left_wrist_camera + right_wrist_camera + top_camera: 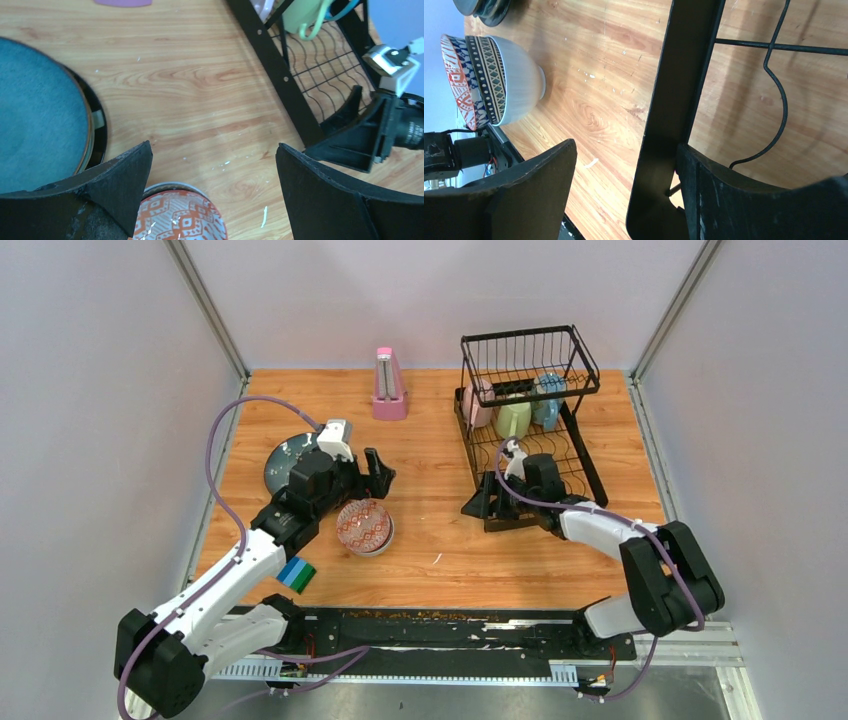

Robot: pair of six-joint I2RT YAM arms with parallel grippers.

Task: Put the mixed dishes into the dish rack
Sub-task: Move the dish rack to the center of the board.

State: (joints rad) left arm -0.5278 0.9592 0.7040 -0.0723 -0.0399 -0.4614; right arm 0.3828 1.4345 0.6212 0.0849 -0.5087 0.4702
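Red-patterned, the bowl (364, 526) left of the dish rack (590, 465) is hovered over by wide-spread left fingers (115, 190), the rack's left rail being loosely straddled, ungripped, by part-open right fingers (524, 190); a descent onto the bowl's rim is judged needed next.

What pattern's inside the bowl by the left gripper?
The bowl has a red-and-white geometric lattice; top external shows it best.

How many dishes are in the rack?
3, all at the far end of the rack: a pink mug on the left, a green mug in the middle, a blue dish on the right. More may hide behind them.
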